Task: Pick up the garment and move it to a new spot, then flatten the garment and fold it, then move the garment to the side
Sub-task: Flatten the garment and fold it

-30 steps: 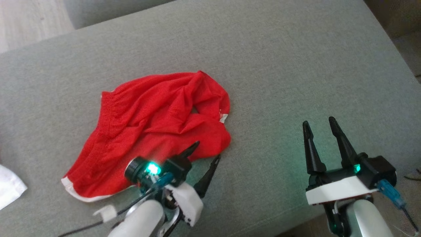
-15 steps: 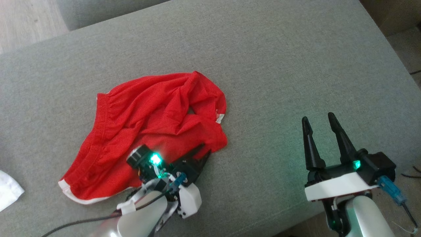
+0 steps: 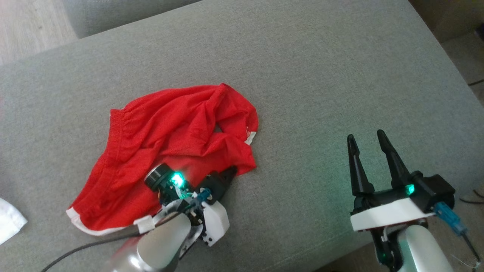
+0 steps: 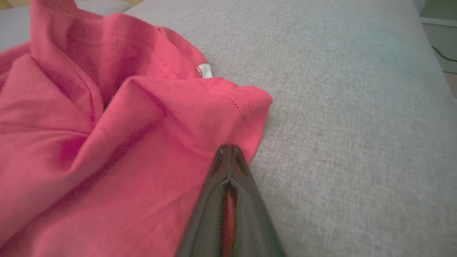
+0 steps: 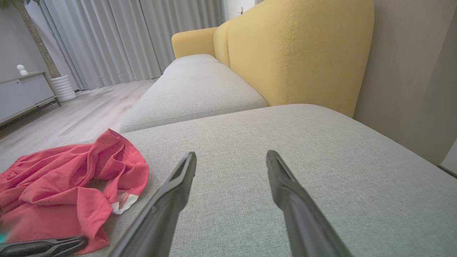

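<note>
Garment [image 3: 162,128] thin mesh cloth, seemingly; cushion [image 3: 321,75] matt coarse weave.

The red garment [image 3: 166,139] lies crumpled on the grey sofa cushion [image 3: 321,75], left of the cushion's middle, in loose folds, with white trim at two hems. Its corner toward the cushion's front edge is pinched in the left tool [image 3: 231,172].

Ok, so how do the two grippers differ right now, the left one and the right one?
The left gripper is shut, pinching the red garment's near edge; the right gripper is open and holds nothing. The left gripper sits at the cloth, while the right gripper hangs apart from it over the bare grey cushion. Both have two long dark fingers.
</note>
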